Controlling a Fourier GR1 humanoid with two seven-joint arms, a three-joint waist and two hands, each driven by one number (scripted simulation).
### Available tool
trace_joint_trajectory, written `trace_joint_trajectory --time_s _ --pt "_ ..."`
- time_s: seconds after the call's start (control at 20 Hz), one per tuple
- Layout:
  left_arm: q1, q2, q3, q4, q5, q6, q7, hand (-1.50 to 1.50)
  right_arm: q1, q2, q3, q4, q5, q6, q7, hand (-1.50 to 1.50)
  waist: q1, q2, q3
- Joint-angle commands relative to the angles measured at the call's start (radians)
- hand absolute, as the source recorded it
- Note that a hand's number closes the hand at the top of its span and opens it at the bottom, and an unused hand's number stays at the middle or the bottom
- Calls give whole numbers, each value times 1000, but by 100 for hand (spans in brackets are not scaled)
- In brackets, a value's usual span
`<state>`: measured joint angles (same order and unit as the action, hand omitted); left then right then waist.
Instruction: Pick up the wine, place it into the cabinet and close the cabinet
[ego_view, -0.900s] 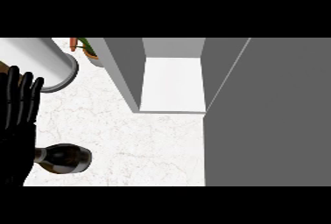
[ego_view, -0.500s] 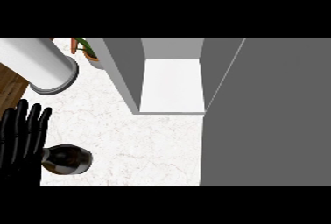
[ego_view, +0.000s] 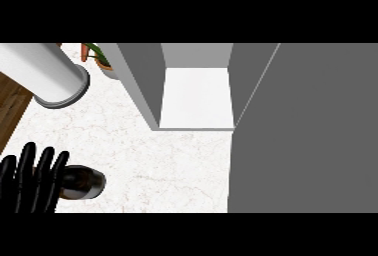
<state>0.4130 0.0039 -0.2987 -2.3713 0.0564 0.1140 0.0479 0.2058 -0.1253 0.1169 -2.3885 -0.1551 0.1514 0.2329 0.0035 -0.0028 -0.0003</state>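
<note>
The wine bottle (ego_view: 85, 182) stands on the white marble counter (ego_view: 162, 160) at the lower left, seen from above as a dark round shape. My left hand (ego_view: 33, 180) is right beside it on the left, fingers straight and pointing up the view, overlapping the bottle's left edge. The hand is open and does not curl round the bottle. The cabinet (ego_view: 196, 97) stands open in the middle, its white inside showing. Its grey door (ego_view: 310, 125) fills the right side. My right hand is out of sight.
A white cylinder with a grey end (ego_view: 52, 75) lies at the upper left. A potted plant (ego_view: 100, 57) stands behind it next to the cabinet's left wall. A strip of brown wood (ego_view: 11, 105) runs along the counter's left edge.
My left hand has dropped from the upper left towards the view's lower edge and shifted right, ending up against the bottle. The bottle and the cabinet have not moved.
</note>
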Motion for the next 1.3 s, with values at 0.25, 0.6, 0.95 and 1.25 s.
trace_joint_trajectory --time_s 0.25,0.6,0.95,1.25 --pt "-5 -4 -198 -127 -164 140 135 -150 -78 8 29 -120 -11 -51 201 -150 0 1 0" --pt "-26 -1 -189 -147 -156 213 182 -150 -44 -19 2 -164 -34 -27 222 -150 -5 0 0" --pt "10 46 -145 -268 -140 229 234 -150 -106 -4 -3 -181 -19 -76 270 -150 -1 -1 1" --pt "-3 103 39 -276 -29 213 267 -150 -123 -4 21 -178 6 -85 282 -150 -1 0 0"
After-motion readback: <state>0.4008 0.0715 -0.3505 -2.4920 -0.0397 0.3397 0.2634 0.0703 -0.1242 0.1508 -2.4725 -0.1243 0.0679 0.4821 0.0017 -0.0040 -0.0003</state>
